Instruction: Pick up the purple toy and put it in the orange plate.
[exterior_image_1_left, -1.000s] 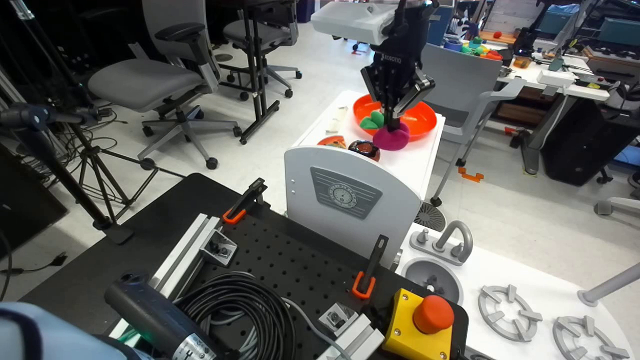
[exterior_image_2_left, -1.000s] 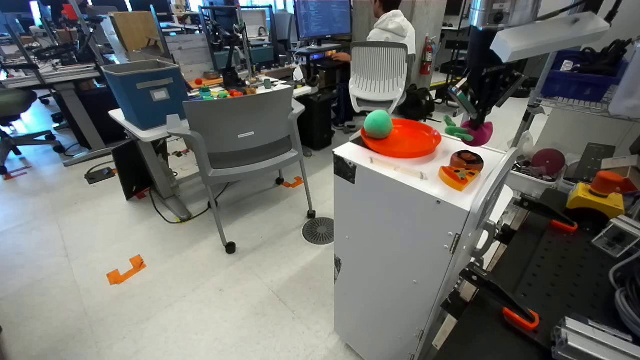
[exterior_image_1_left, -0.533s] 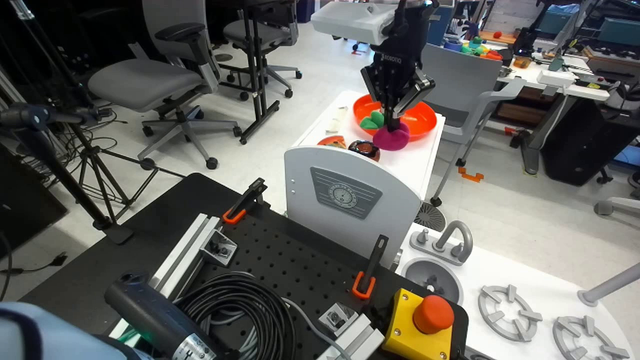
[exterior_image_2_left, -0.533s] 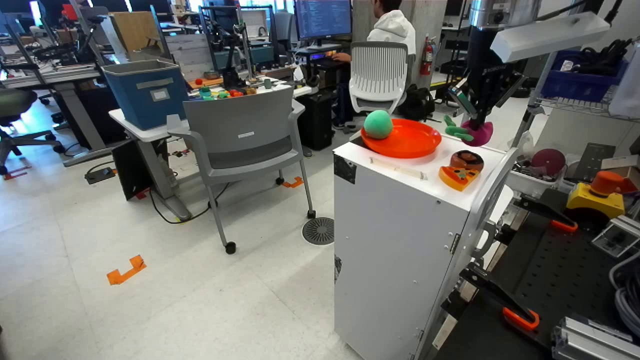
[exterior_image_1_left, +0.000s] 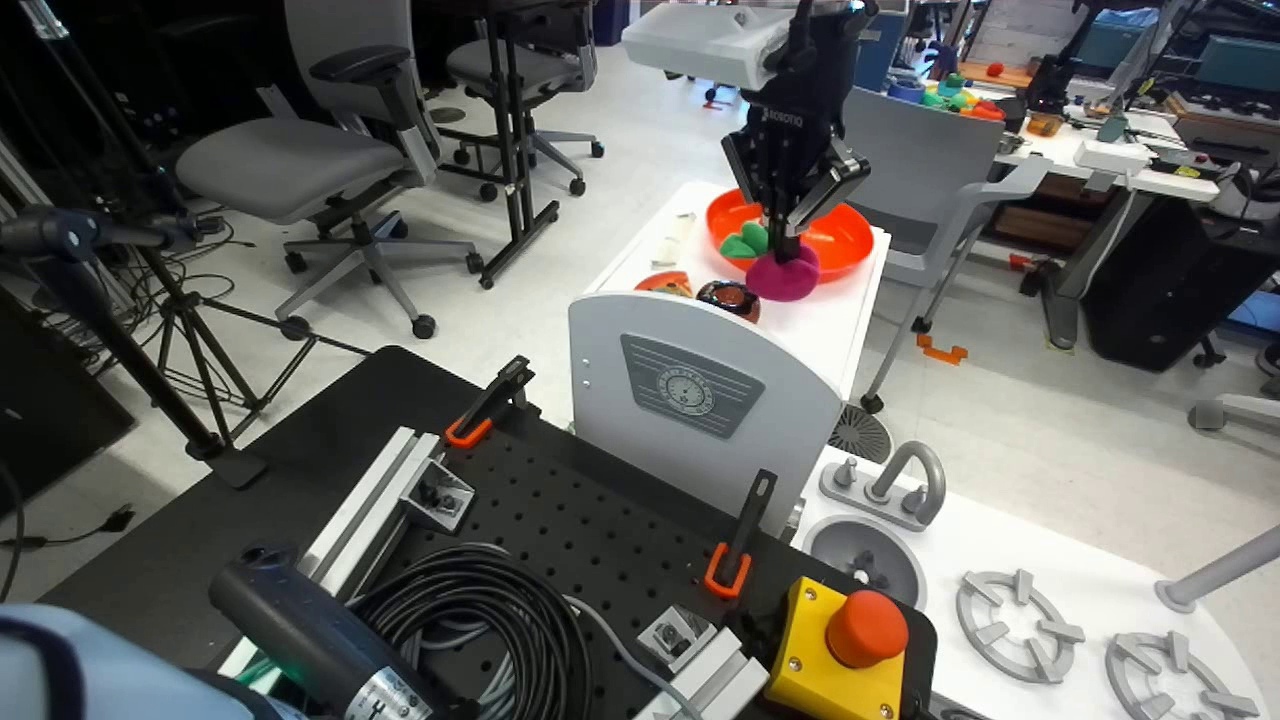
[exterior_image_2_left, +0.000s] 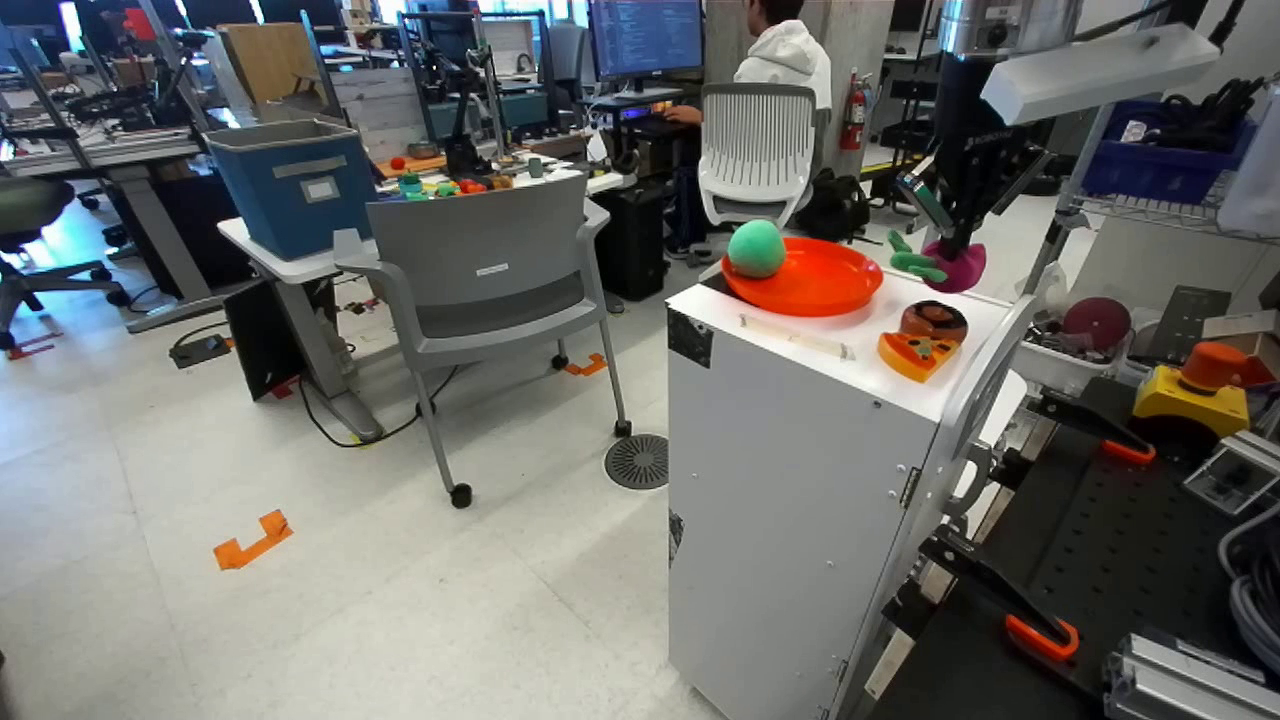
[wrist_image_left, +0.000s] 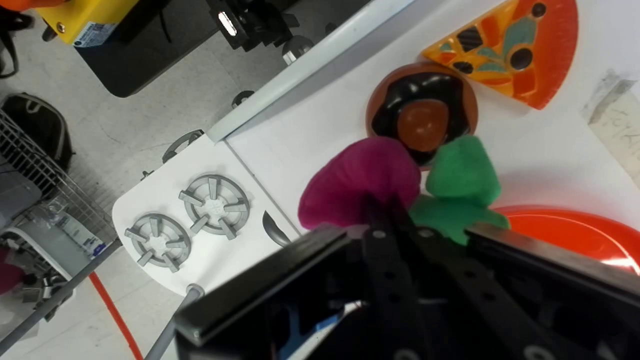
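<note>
The purple toy is a soft, roundish magenta piece with green leaves, seen in both exterior views (exterior_image_1_left: 783, 277) (exterior_image_2_left: 960, 270) and in the wrist view (wrist_image_left: 357, 180). My gripper (exterior_image_1_left: 787, 243) is shut on it; the fingertips pinch the toy in the wrist view (wrist_image_left: 385, 207) and in an exterior view (exterior_image_2_left: 950, 243). The toy hangs above the white cabinet top, beside the plate's near side. The orange plate is round with a raised rim, seen in both exterior views (exterior_image_1_left: 845, 240) (exterior_image_2_left: 825, 285); part of it shows in the wrist view (wrist_image_left: 570, 227).
A green ball (exterior_image_2_left: 757, 248) sits in the plate at one side. A brown ring-shaped toy (exterior_image_2_left: 935, 320) and a pizza-slice toy (exterior_image_2_left: 918, 353) lie on the cabinet top near a curved grey panel (exterior_image_1_left: 700, 380). A grey chair (exterior_image_1_left: 910, 170) stands behind the cabinet.
</note>
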